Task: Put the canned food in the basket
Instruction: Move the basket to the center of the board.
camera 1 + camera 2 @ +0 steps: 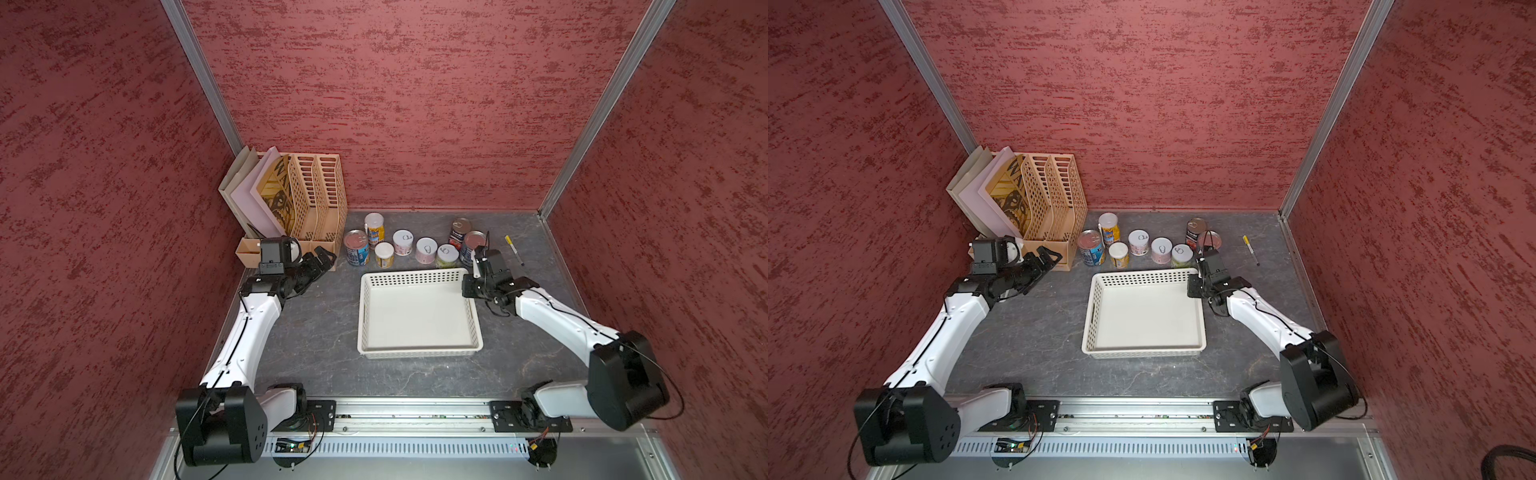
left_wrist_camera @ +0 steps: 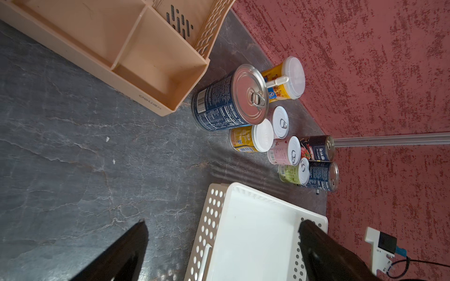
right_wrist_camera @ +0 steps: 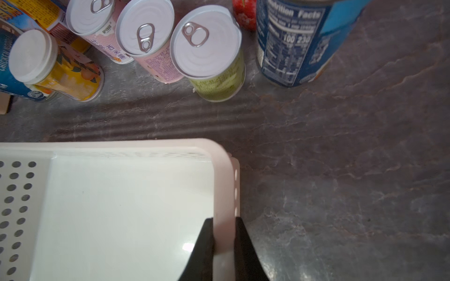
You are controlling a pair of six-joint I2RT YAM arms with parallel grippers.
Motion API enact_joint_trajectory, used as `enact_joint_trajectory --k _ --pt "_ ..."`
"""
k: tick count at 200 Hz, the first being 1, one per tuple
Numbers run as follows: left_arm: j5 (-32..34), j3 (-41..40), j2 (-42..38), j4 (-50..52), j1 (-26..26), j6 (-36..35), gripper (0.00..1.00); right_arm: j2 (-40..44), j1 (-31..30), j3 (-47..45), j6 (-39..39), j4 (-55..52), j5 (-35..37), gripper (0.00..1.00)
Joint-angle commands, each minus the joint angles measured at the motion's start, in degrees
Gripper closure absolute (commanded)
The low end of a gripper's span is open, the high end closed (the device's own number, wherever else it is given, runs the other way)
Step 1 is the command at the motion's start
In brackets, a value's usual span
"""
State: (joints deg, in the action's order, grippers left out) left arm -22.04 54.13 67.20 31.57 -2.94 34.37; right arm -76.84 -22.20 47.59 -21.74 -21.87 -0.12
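The eight cans [image 1: 426, 249] stand on the desk [image 1: 316, 332] just behind the empty basket [image 1: 419, 353], so a skewed pull may swing its rim into the green can [image 1: 446, 257] or slip the thin wall from the right end effector [image 3: 223, 220], clenched there with arm extended; the left end effector [image 1: 325, 255] hovers released beside the file organizer [image 1: 320, 187].

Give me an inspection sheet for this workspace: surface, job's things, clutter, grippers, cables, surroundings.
Surface: dark stone-look table, no spills seen.
Job's things: eight cans upright behind the basket; basket empty.
Clutter: pen right of the cans; file organizer, far left corner.
Grippers: left gripper open, empty; right gripper shut on the basket's wall.
Cables: black cables along both arms.
Surroundings: red walls, three sides; metal rail in front.
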Motion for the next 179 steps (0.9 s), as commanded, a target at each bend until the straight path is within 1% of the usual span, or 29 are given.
enact_joint_trajectory --k 1,19,44,65,92,133,179 --pt "2.43 0.92 -1.88 1.54 0.47 0.45 0.00 3.74 -0.91 -3.13 -2.90 2.49 -4.31 1.00" --pt "3.40 0.45 -3.41 1.19 0.78 1.14 0.00 6.10 -1.49 -5.47 -3.91 3.02 -4.98 1.00" --pt "7.68 0.19 -5.14 3.62 0.71 4.07 0.00 8.53 -2.06 -7.62 -4.40 2.80 -5.07 1.00" --pt "7.38 -0.02 -5.47 4.54 -0.27 5.12 0.00 9.63 -2.65 -9.23 -5.11 3.06 -5.23 1.00" --pt "5.49 -2.09 -6.32 1.84 -1.01 6.99 0.00 10.95 -3.12 -9.89 -5.42 1.76 -5.86 1.00" --pt "4.99 -3.59 -6.40 0.51 -1.72 9.12 0.00 16.03 -3.47 -12.51 -6.56 1.39 -6.02 1.00" --pt "5.08 -3.68 -6.35 0.37 -2.01 9.00 0.00 14.37 -3.64 -12.40 -6.53 0.92 -7.00 1.00"
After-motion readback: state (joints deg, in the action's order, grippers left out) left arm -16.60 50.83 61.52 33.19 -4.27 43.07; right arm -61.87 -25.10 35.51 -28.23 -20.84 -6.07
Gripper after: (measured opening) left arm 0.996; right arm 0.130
